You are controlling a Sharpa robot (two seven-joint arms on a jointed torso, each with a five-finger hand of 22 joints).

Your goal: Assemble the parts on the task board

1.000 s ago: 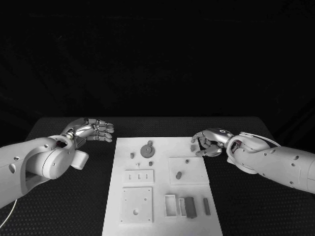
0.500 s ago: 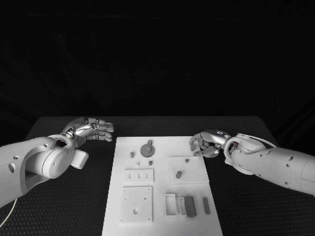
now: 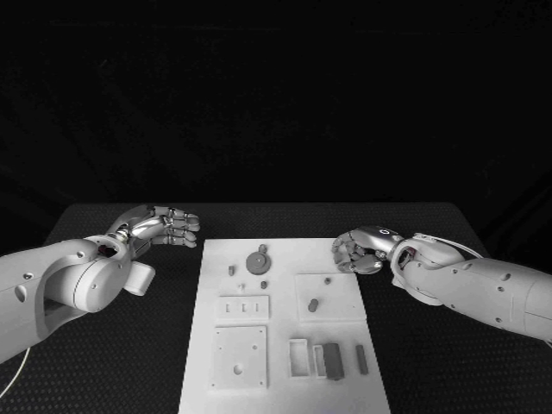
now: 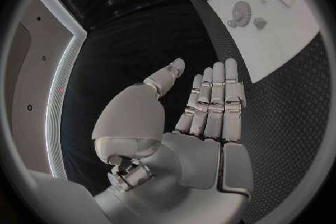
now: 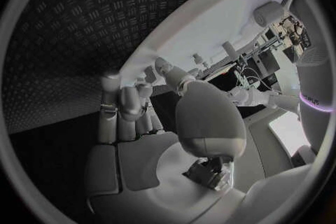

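The right hand (image 3: 360, 250) is down at the right edge of the task board (image 3: 289, 379), near its far end, fingers curled inward toward the palm; in the right wrist view (image 5: 150, 117) nothing can be made out between them, so it looks closed on nothing, though a very small part tucked in there could escape notice. The risk, as I judge it, is that a curled hand sliding across the board from this side could knock the small oval part (image 3: 312, 304) in the raised square plate just near of it, or nudge the whole board sideways on the worktop (image 3: 127, 345). The gear-shaped part (image 3: 260, 260) lies in the board's far middle, with small pegs beside it and slim bars (image 3: 334, 362) at the near right. The left hand (image 3: 162, 227) hangs off the board's far left corner over bare worktop, fingers straight and side by side, thumb apart, holding nothing, well clear of the parts.
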